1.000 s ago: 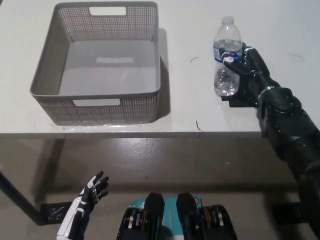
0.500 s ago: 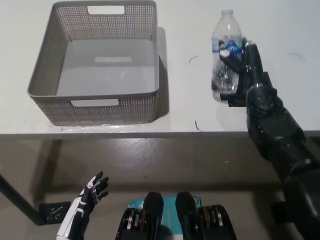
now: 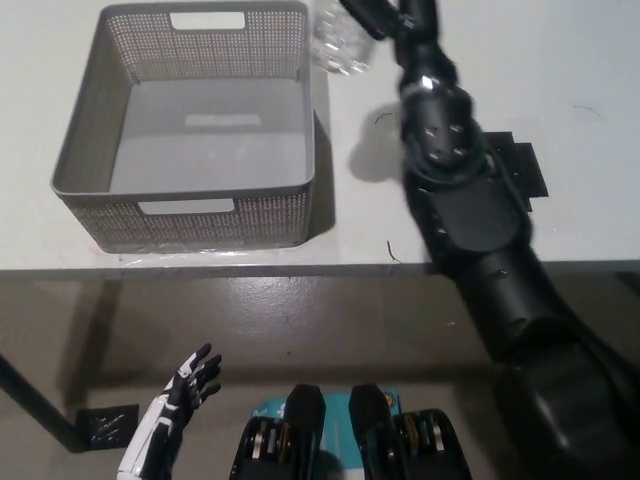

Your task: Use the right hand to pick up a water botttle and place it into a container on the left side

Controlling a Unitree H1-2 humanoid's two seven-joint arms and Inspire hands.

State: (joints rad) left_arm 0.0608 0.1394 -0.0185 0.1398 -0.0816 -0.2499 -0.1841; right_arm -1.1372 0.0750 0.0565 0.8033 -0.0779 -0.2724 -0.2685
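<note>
While the water bottle (image 3: 340, 42) is carried at the top edge of the head view, just beyond the far right corner of the container (image 3: 70, 160), the step in hand is judged to be the transfer leftward over the basket. Only its lower part shows: clear, crinkled plastic with glints, cut off by the frame; cap and label are out of sight. It appears lifted off the table (image 3: 580, 210), though its height cannot be read. Right hand (image 3: 385, 15) is closed around the bottle, fingers wrapped on its side, with most of the hand cropped at the frame top. To do this well: keep the grip firm, since thin plastic likely flexes and may slip; carry the bottle clear above the near rim so the base does not catch the mesh wall; bring it over the bare floor of the basket, not the rim, before lowering; release only once the base rests or is close above the floor, as a tall bottle may topple. Container is grey, rectangular, perforated walls, handle cut-outs at the ends, nothing inside. Left hand (image 3: 175, 405) rests low at lower left, below table level, fingers spread, holding nothing.
</note>
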